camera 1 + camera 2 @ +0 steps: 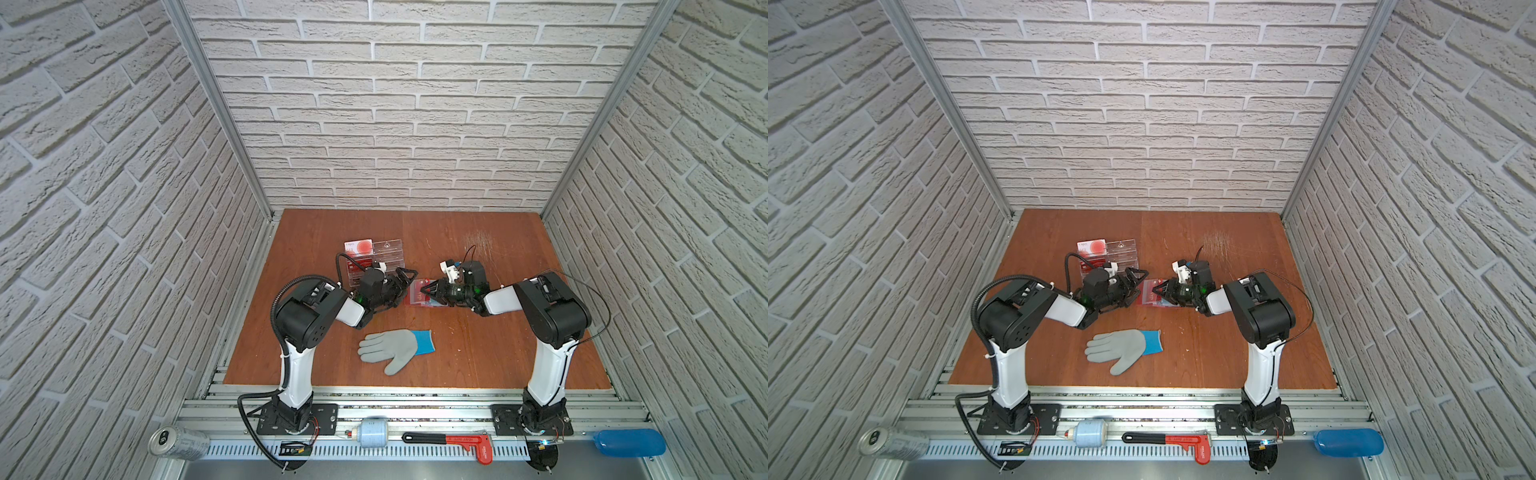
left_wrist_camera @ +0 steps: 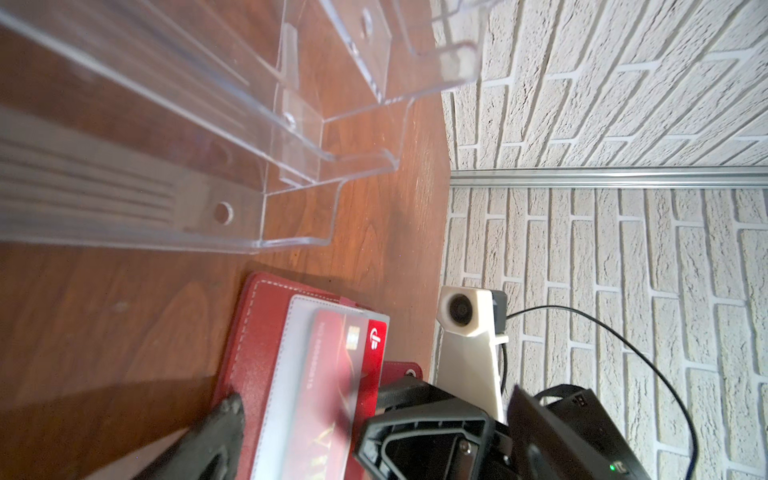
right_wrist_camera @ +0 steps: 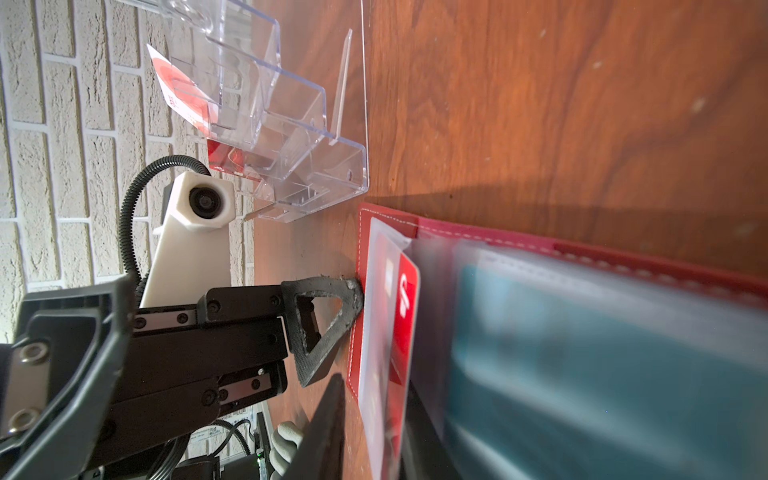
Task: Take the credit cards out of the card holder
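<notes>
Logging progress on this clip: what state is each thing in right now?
card holder: open, lying flat.
dark red card: partly out of its clear sleeve.
light blue card: sleeved, blurred.
left gripper: open, one finger against the holder's edge.
right gripper: jaws narrow around the red card's end; grip unclear.
acrylic stand: upright, holding cards.
</notes>
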`<action>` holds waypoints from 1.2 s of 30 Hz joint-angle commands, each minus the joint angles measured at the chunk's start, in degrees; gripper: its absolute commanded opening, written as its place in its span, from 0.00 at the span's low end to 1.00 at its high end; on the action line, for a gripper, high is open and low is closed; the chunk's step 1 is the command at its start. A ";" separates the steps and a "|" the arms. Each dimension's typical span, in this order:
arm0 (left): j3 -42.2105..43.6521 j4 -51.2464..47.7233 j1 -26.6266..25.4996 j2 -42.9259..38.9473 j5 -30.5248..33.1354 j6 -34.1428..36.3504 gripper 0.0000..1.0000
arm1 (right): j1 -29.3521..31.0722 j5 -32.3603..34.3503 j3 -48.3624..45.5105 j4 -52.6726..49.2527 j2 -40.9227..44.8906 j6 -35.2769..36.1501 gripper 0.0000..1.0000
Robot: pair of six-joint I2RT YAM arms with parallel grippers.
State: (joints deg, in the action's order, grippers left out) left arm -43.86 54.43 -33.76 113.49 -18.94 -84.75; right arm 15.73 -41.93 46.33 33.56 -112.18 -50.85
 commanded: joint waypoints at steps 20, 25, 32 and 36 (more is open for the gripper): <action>0.52 -2.80 0.01 2.12 0.15 0.04 0.98 | -1.55 -1.20 -1.58 -1.33 3.64 3.11 0.18; 0.39 -2.69 -0.10 2.16 0.14 0.10 0.98 | -1.91 -0.91 -1.59 -2.74 4.27 4.15 0.18; 0.27 -2.93 -0.08 2.11 0.04 0.15 0.98 | -2.31 -0.46 -1.28 -4.94 4.76 5.65 0.15; 0.36 -2.95 -0.09 1.89 0.17 0.28 0.98 | -2.30 -0.43 -1.06 -5.64 4.88 6.01 0.11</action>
State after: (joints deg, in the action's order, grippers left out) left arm -43.86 54.46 -33.76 113.54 -18.94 -84.75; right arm 13.65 -42.28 45.32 28.23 -109.60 -46.22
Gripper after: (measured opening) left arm 0.982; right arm 0.118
